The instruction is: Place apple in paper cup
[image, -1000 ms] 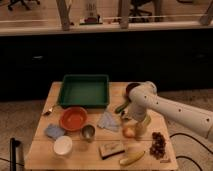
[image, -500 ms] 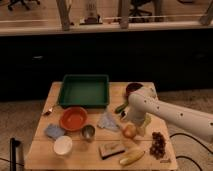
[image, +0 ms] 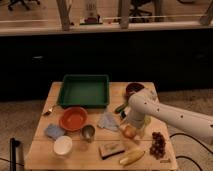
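Note:
The apple (image: 130, 132), small and yellow-orange, lies on the wooden table (image: 45, 155) right of centre. The paper cup (image: 63, 145), short, wide and white, stands near the front left corner, well left of the apple. My white arm reaches in from the right and bends down over the apple. The gripper (image: 131, 123) is down at the apple, its open fingers closing around it.
A green tray (image: 84, 90) is at the back. An orange bowl (image: 73, 118), a metal cup (image: 88, 132), two bluish cloths (image: 108, 121), a sponge block (image: 111, 149), a banana (image: 131, 157), grapes (image: 158, 142) and a dark bowl (image: 134, 89) surround the apple.
The arm's wrist has shifted slightly right and down over the apple. The apple and the other things have stayed put.

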`<state>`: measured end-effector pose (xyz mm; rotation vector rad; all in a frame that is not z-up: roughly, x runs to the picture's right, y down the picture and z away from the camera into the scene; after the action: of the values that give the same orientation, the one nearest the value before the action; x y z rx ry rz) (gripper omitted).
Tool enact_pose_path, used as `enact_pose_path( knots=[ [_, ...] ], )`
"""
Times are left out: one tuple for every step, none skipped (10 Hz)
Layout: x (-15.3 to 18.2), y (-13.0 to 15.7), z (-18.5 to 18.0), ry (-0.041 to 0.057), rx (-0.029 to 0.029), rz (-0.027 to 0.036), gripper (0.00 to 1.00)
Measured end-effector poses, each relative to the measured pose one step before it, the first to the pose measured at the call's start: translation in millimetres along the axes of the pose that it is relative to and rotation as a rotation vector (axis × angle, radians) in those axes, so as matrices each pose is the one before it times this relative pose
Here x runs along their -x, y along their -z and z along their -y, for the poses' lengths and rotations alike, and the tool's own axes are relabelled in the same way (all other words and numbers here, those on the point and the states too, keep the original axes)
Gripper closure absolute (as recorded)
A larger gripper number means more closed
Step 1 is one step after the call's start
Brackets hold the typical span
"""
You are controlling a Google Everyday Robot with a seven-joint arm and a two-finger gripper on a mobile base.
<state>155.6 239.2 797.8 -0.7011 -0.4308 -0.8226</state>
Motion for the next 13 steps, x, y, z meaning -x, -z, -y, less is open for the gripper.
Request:
enact_pose_path(
  knots=[
    [0.11, 1.78, 0.57, 0.00489, -0.00366, -0.0025, 0.51],
    [-0.09, 2.21, 0.61, 0.00698, -0.00347, -0.00197, 0.63],
    [-0.19, 2.03, 1.4, 0.00706, -0.00324, -0.00208, 0.73],
    [-0.11, 1.1, 1.0, 0.00567, 0.00018, -0.00147, 0.8],
    [-0.09, 3.3, 1.36, 0.01247, 0.00313, -0.00396, 0.91],
    [0.08, 4.01, 2.19, 0.01461, 0.00335, -0.00505, 0.99],
    [0.23, 2.05, 1.95, 0.00798, 0.00205, -0.0024, 1.0],
    [-0.03, 3.27, 2.52, 0.01033, 0.00343, -0.00467, 1.0],
    [0.25, 3.44, 1.93, 0.00993, 0.00174, -0.00272, 1.0],
    [-0.22, 4.53, 1.17, 0.00748, 0.00026, -0.00433, 1.0],
    [0.77, 3.7, 2.15, 0.01028, 0.0027, -0.00337, 1.0],
    [1.07, 4.85, 4.29, 0.01336, 0.0004, -0.00666, 1.0],
    [0.55, 6.33, 3.32, 0.01106, -0.00204, -0.0089, 1.0]
  ],
)
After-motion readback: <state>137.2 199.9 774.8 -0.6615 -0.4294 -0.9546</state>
